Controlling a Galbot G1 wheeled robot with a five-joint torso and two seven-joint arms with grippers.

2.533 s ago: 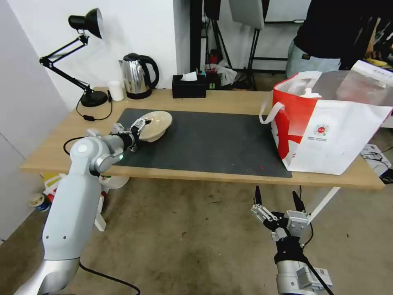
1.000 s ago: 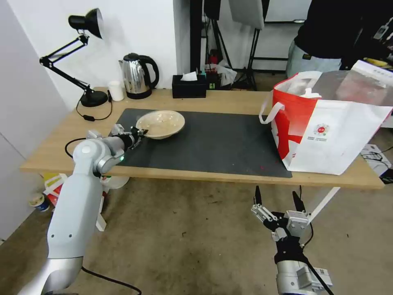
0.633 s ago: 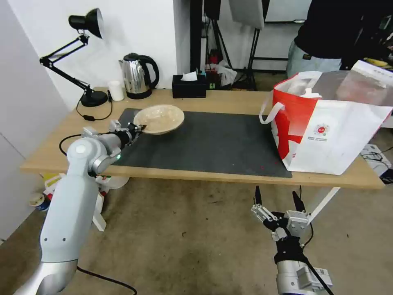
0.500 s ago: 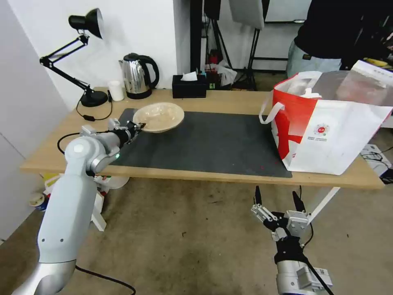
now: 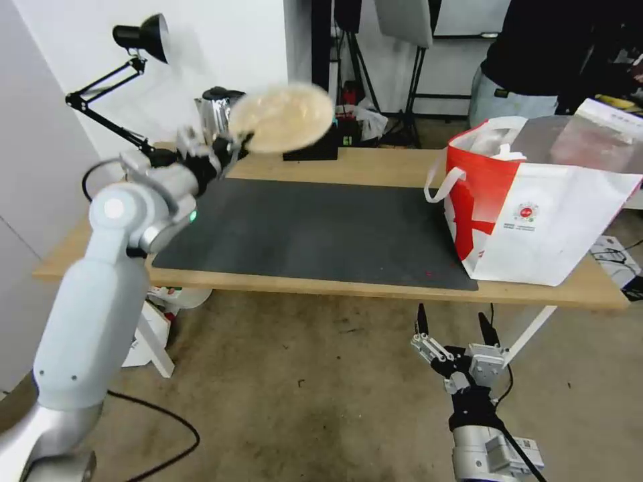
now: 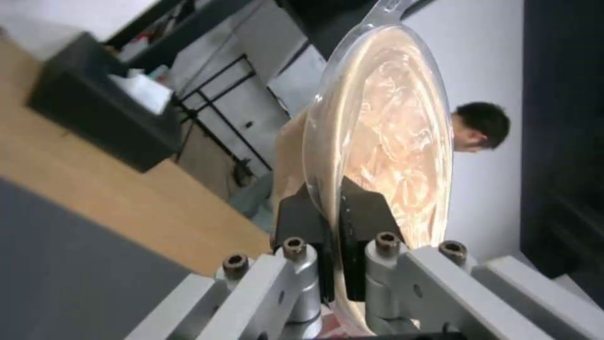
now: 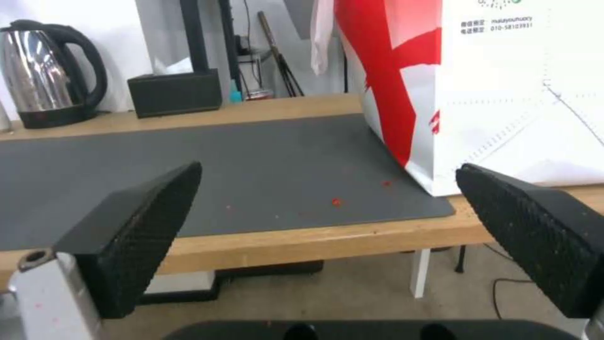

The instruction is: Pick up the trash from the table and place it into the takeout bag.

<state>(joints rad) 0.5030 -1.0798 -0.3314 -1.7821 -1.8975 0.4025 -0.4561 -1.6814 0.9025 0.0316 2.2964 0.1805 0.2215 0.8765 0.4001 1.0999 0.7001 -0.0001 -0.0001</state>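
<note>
Left wrist view shows my left end effector pinched on the rim of the beige bowl, which is held open side mostly up, high above the desk and well apart from the takeout bag. Holding by so little rim, I judge a fast swing could twist the bowl loose, or catch the kettle just behind it. My right end effector hangs spread open just in front of the desk's front edge.
</note>
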